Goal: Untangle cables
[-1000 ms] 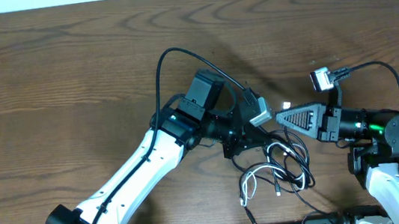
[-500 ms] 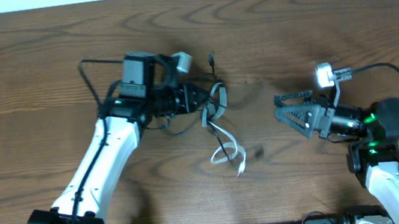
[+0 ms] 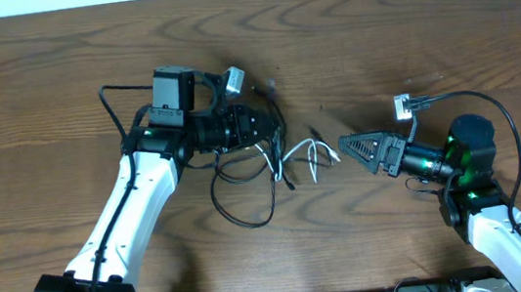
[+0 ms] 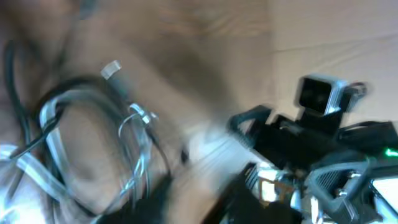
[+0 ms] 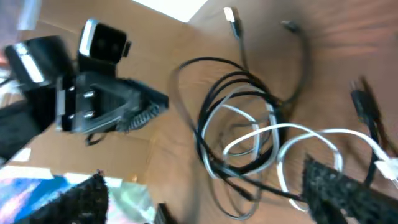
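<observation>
Overhead view: brown wooden table point(image 3: 405, 31), both arms reaching toward its middle from opposite sides. Left gripper point(image 3: 260, 126) pointing right, right at the near end of the cables point(image 3: 286, 153), dark strands bunched around its tip; grip or mere contact impossible to tell there, jaw stance likewise hidden by the tangle. Black loop point(image 3: 247, 222) sagging from that bunch toward the near edge of the table, hanging in the air above the wood. White cord point(image 3: 312, 152) spread in small curls just past the black strands, between the two grippers, nearer the right one. Right gripper point(image 3: 347, 144) pointing left, tip just beside the white curls, apart from them as far as can be seen. Right wrist view, somewhat blurred: dark fingers point(image 5: 339, 186) at the lower corners of the frame, spread wide with nothing held between them, so plainly open; ahead of them the same tangle, several black rings overlapping with white strands threaded through, one silver plug end point(image 5: 230, 14) free at the top, the left arm's head and camera beyond on the left. Left wrist view, heavily smeared: black and pale loops filling the left half, a small plug tip point(image 4: 111, 68) above them, own fingers not made out, right arm's dark body and camera on the right.
</observation>
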You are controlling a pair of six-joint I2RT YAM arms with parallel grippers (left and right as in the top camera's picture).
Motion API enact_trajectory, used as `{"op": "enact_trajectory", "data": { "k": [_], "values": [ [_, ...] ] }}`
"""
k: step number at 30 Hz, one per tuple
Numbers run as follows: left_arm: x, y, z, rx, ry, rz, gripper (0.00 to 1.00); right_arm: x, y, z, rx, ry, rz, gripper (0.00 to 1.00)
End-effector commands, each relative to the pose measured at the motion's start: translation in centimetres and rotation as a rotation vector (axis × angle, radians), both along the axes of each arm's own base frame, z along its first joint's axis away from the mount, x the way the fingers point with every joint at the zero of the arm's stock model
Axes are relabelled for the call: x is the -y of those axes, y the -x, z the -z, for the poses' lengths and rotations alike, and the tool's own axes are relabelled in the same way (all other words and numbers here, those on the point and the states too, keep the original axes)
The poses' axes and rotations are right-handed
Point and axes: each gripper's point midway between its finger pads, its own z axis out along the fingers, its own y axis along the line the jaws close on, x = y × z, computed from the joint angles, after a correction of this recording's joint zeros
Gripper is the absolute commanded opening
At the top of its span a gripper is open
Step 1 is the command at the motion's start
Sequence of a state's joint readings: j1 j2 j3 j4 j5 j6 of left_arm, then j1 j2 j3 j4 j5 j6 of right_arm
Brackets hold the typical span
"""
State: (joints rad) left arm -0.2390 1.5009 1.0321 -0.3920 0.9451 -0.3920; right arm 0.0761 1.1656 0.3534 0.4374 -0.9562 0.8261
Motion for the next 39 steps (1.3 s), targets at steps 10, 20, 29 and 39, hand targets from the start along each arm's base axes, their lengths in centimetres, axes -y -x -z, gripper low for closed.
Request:
{"op": "enact_trajectory", "data": {
  "k": [10,20,29,39],
  "values": [
    [0.2,0.3,5.8,0.141,-0.566,-0.135,0.95,5.3,-1.8,6.2,-0.108,0.279,0.262,0.99],
    [-0.1,0.8,0.3,0.412,-0.802,-0.284,0.95,8.6,-1.0,9.5,-0.265,0.395,0.403,0.99],
    [2.2,1.7,0.8,0.49,-0.859,-0.239,0.96,9.8,-0.3,10.8,-0.329,0.441,0.444,0.99],
    [4.4,0.6,7.2,0.444,-0.946,-0.177,0.71,11.2,0.4,11.7,-0.392,0.453,0.484,0.99]
  ]
}}
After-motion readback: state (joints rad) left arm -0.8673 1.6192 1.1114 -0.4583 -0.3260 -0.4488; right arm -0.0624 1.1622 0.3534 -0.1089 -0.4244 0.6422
